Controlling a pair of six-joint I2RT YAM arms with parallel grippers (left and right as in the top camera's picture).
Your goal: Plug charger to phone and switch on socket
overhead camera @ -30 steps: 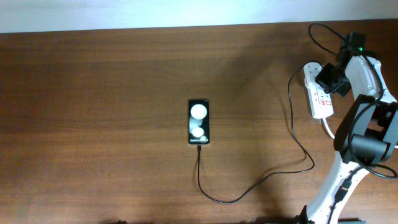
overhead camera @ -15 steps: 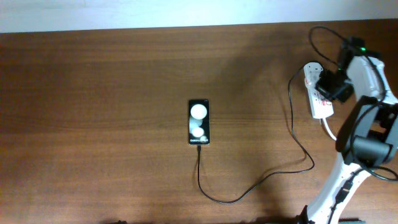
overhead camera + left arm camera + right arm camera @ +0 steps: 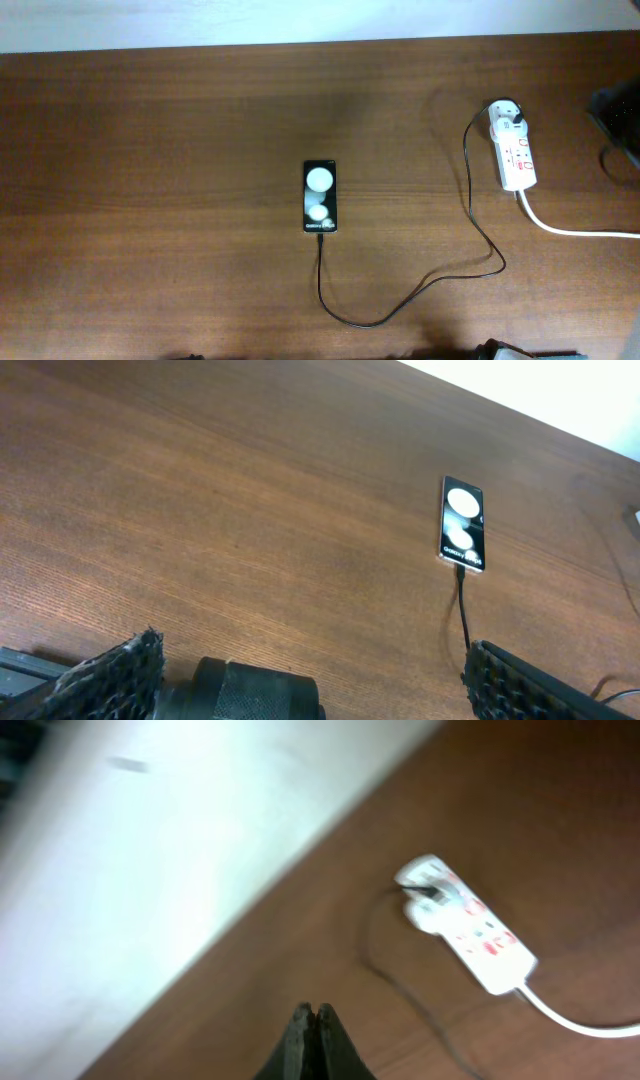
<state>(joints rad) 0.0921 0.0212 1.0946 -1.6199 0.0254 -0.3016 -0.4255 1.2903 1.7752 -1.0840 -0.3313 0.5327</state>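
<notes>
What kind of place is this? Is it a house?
Probably a robot test bench, not a home: a wooden table with a phone, charger and socket laid out, and the right tool hanging above.

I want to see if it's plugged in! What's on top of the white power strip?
A white plug adapter sits on the power strip at its far end, its black cable trailing off. Red switch markings show beside it. The pins underneath are covered.
</notes>
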